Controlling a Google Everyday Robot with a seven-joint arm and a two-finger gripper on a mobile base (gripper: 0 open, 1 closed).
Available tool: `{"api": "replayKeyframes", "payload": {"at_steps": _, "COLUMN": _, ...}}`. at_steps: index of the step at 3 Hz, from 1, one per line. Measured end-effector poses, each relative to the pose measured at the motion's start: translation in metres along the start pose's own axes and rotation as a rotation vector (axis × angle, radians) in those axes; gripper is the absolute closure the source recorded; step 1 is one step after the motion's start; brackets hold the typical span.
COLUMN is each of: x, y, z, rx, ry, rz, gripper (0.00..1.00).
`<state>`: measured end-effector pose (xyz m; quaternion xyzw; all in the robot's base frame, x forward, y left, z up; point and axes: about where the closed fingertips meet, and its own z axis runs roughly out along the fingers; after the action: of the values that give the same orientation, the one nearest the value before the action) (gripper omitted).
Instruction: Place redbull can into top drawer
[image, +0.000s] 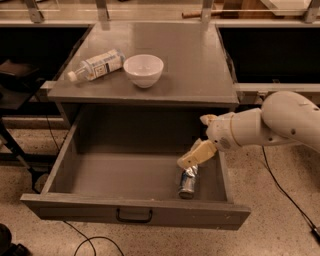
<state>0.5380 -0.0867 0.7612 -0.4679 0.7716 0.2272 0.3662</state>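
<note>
The redbull can (188, 183) is small and silver with blue markings. It lies on the floor of the open top drawer (125, 175), near its front right corner. The drawer is grey, pulled out, with a dark handle (134, 216) on its front panel. My gripper (193, 141) hangs over the drawer's right side, just above the can. It is open and holds nothing. Its lower finger (196, 154) ends right above the can's top end, and its upper finger (206, 119) is near the cabinet's edge.
On the grey cabinet top (190, 65) lie a clear plastic bottle (97, 64) with a white label and a white bowl (143, 70). Cables (280, 180) run over the speckled floor to the right. Dark shelving stands on both sides.
</note>
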Motion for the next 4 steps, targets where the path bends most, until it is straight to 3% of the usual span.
{"api": "replayKeyframes", "payload": {"at_steps": 1, "x": 0.0, "y": 0.008, "z": -0.039, "rx": 0.019, "ry": -0.018, "rz": 0.012, "gripper": 0.0}}
{"api": "replayKeyframes", "payload": {"at_steps": 4, "x": 0.001, "y": 0.024, "z": -0.17, "rx": 0.159, "ry": -0.047, "rz": 0.034, "gripper": 0.0}}
